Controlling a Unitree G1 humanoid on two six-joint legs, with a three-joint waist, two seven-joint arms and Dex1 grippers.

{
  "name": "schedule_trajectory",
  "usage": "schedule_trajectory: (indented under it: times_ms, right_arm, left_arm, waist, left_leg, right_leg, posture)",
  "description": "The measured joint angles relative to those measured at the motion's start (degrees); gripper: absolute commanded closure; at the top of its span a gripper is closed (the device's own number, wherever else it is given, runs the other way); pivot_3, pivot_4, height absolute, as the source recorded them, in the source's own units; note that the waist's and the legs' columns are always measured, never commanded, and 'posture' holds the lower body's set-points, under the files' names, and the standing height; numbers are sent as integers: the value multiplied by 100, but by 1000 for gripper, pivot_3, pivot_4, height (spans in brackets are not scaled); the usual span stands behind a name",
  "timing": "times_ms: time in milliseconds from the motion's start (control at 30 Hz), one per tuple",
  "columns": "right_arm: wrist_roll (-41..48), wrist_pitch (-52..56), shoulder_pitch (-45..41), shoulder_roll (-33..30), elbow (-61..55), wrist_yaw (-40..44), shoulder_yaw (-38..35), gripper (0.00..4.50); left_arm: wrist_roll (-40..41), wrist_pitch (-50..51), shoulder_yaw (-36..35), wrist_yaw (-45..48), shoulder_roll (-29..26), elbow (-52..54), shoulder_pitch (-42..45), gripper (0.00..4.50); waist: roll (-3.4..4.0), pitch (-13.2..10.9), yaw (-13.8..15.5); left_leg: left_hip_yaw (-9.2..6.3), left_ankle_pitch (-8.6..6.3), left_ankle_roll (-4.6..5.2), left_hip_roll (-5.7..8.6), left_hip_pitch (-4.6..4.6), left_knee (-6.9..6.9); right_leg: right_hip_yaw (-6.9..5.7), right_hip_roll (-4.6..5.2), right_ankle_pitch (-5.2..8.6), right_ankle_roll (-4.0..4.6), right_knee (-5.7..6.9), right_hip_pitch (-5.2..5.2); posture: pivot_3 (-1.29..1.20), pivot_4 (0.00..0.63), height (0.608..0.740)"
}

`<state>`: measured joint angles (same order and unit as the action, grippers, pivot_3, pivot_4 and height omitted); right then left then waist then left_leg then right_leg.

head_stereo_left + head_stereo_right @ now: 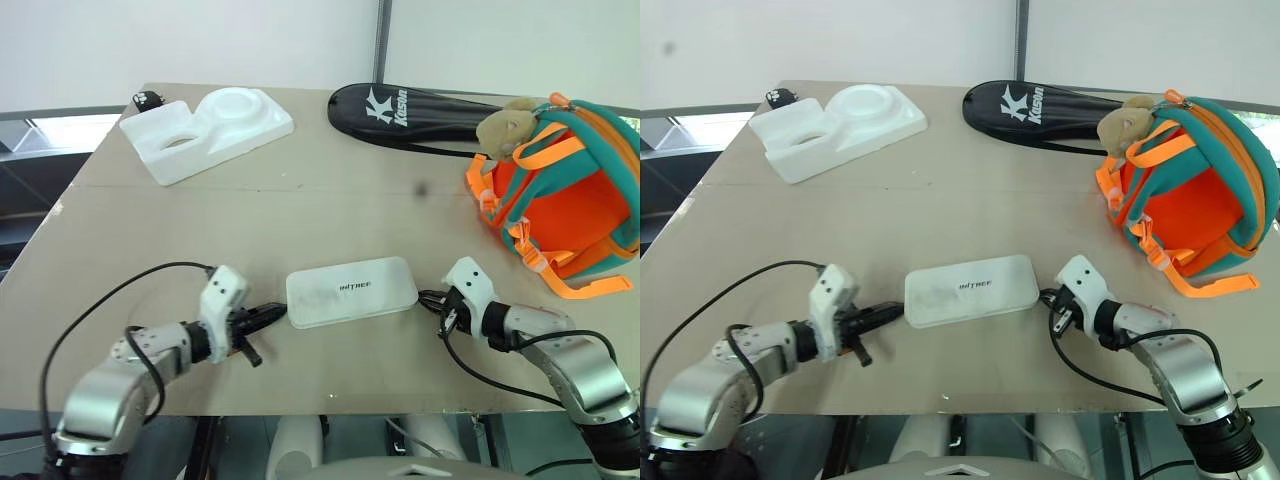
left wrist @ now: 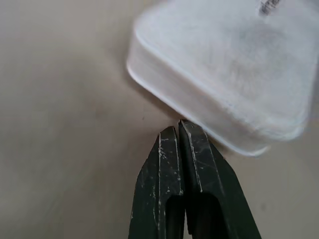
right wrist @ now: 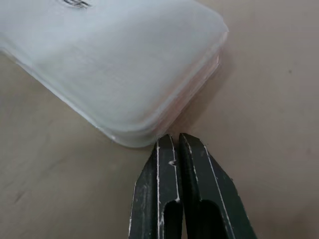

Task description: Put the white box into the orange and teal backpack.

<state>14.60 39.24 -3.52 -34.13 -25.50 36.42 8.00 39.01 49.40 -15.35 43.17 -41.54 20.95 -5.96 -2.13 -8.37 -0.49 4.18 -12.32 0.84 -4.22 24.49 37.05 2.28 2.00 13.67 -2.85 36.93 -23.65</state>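
Flat white rectangular plastic box (image 1: 352, 291) with rounded corners and small dark lettering: lying lid-up on the tan matte tabletop (image 1: 300, 200), near the front edge, at the centre of the dial. Smooth, faintly scuffed top; shallow seam running round the side wall.

Left gripper (image 1: 268, 314) at 9 o'clock of the box, black fingers pressed together, tips at the box's short end; contact cannot be confirmed. Right gripper (image 1: 432, 297) at 3 o'clock, fingers likewise pressed together, tips just at the opposite end. Nothing pinched by either. Judged: closed fingers set against both ends to squeeze the box between the two arms, the case being too wide for a single claw.

Small orange and teal fabric backpack (image 1: 560, 190) with orange straps and tan plush toy at 2 o'clock, well apart from the box, lying on its side, zip mouth apparently gaping. Soft, slack walls; likely to sag on entry.

Long black racket bag (image 1: 420, 112) with white lettering at 12 to 1 o'clock. Bulky white foam block (image 1: 208, 130) with round hollows at 11 o'clock; matte, rigid, not the target.

Task not yet begun in effect: box unlifted.
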Motion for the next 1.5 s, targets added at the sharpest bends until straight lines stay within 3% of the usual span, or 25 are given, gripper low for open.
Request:
schedule_trajectory:
  times_ms: [167,200,233,367,567,833,967,1100,1133,1167,1267,1400,1500]
  right_arm:
    - [-42,-180,-39,-168,164,60,-177,4500]
    - [-60,-225,-98,-184,218,88,-180,4500]
    - [-63,-245,-130,-187,230,95,-180,4500]
    - [-135,-428,-444,-188,440,190,-143,4500]
    - [-778,-870,-1261,86,1108,456,913,4500]
    - [-944,-1077,-1570,460,1356,642,1333,4500]
    - [-854,-1090,-1361,482,1291,613,1137,4500]
    - [-313,-462,-811,403,657,549,422,4500]
    - [-74,-150,-670,367,364,532,144,4500]
    - [99,57,-579,341,124,515,-54,4500]
    - [747,767,-201,264,-858,341,-853,3699]
    - [1437,1528,166,578,-1827,-313,-2087,1574]
    - [1557,2076,-33,1105,-2295,-1377,-3147,474]
  left_arm:
    - [1102,1556,-681,531,-952,-526,143,878]
    - [1524,2098,-783,671,-1076,-686,233,232]
    - [1637,2247,-802,692,-1078,-713,263,99]
    - [2354,3147,-888,476,-771,-942,706,99]
    - [2547,3565,-815,-577,534,-1212,1291,99]
    - [2757,3573,-957,-1006,1039,-1310,1398,99]
    - [2883,3577,-1061,-1328,1232,-1449,1461,1340]
    - [3215,3641,-1176,-1427,1232,-1474,1453,3133]
    - [3362,3656,-1200,-1470,1228,-1457,1498,3457]
    - [3426,3670,-1214,-1536,1203,-1468,1535,3472]
    - [3729,3683,-1265,-1801,1104,-1500,1719,3472]
    - [4168,3667,-1329,-1967,879,-1541,1964,3472]
    - [4386,3443,-1261,-2218,951,-1545,2355,3472]
  waist:
    - [1,-2,-28]
    - [5,-4,-29]
    - [5,-4,-30]
    - [4,-5,-14]
    - [-6,1,-27]
    - [-7,6,5]
    - [-11,8,-2]
    - [-10,7,5]
    - [-10,7,9]
    - [-10,6,8]
    - [-10,7,0]
    - [-10,7,-4]
    - [-11,7,3]
  left_leg:
    - [4,-1,0,1,8,-2]
    - [6,0,0,1,10,-4]
    - [5,-1,0,1,10,-4]
    - [0,0,0,3,7,1]
    - [-4,0,0,2,5,3]
    - [-5,0,0,5,4,9]
    - [-6,0,-1,5,8,10]
    - [-11,0,-1,5,15,7]
    - [-11,0,-1,5,16,7]
    - [-11,0,-1,5,15,7]
    - [-14,0,-1,4,12,7]
    - [-13,0,-1,4,14,7]
    - [-13,0,-1,5,16,7]
  right_leg:
    - [0,1,1,-2,-6,-3]
    - [1,2,1,-3,-7,-5]
    - [1,2,1,-3,-7,-5]
    - [-1,1,0,-2,-3,-1]
    - [1,-5,-5,-8,1,3]
    - [3,-1,-2,-3,5,7]
    - [2,-2,-4,-6,5,5]
    - [-1,-1,-7,-10,4,2]
    - [-2,0,-7,-10,4,3]
    - [-2,0,-6,-9,4,2]
    - [-4,-1,-2,-3,5,3]
    - [-3,-1,-2,-3,5,2]
    - [-3,0,-3,-3,2,3]
  posture:
    - [0,150,740]
    - [0,150,740]
    - [0,150,740]
    - [0,150,740]
    - [0,150,740]
    - [0,150,740]
    - [0,150,740]
    - [0,150,740]
    - [0,150,740]
    - [0,150,740]
    - [0,150,740]
    - [0,150,740]
    - [0,150,740]
